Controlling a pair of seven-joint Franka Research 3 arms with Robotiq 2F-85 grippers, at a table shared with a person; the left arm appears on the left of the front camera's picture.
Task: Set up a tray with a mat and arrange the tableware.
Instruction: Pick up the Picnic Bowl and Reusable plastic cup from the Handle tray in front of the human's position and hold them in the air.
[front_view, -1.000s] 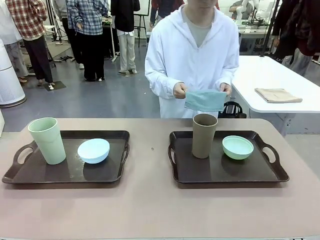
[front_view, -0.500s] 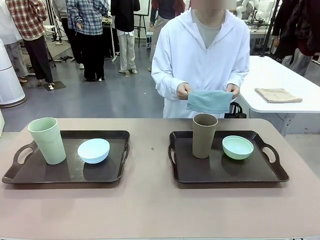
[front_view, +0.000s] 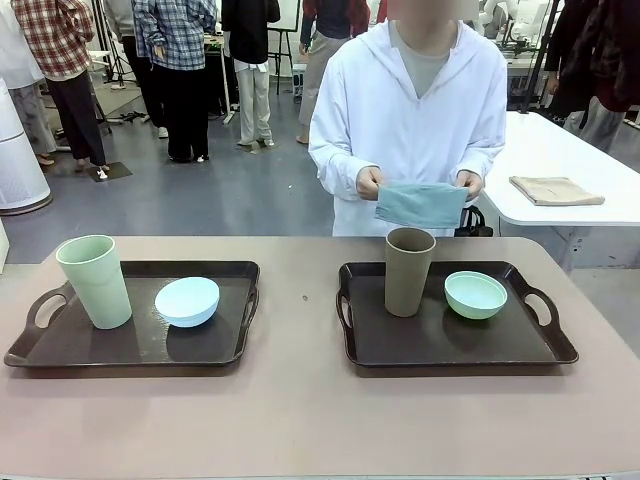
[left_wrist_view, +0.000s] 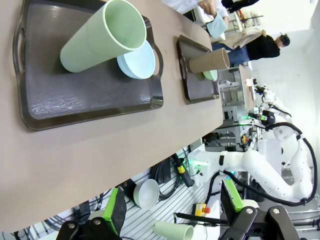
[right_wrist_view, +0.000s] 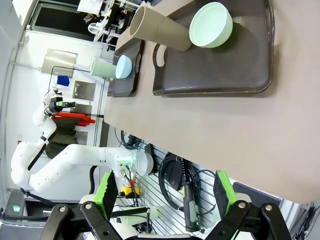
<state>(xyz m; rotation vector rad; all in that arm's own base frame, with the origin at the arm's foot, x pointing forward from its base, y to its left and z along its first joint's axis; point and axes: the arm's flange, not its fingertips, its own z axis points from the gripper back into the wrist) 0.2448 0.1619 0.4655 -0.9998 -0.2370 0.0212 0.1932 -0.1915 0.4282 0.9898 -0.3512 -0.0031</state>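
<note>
Two dark brown trays sit side by side on the table. The left tray (front_view: 60, 345) holds a pale green tumbler (front_view: 94, 281) and a light blue bowl (front_view: 187, 301). The right tray (front_view: 400, 345) holds a brown tumbler (front_view: 409, 271) and a mint green bowl (front_view: 475, 295). At the far side a person in a white top holds a folded teal mat (front_view: 420, 203) in both hands above the table edge. My left gripper (left_wrist_view: 172, 210) is open, back off the table's near edge. My right gripper (right_wrist_view: 165, 197) is open too, also off the near edge.
A bare strip of table (front_view: 300, 330) runs between the trays, and the near part of the table is bare as well. A white table (front_view: 540, 150) with a folded beige cloth (front_view: 556, 190) stands at the back right. People stand far behind.
The person has shifted slightly to the right and stood more upright, still holding the teal mat. Trays, tumblers and bowls have not moved.
</note>
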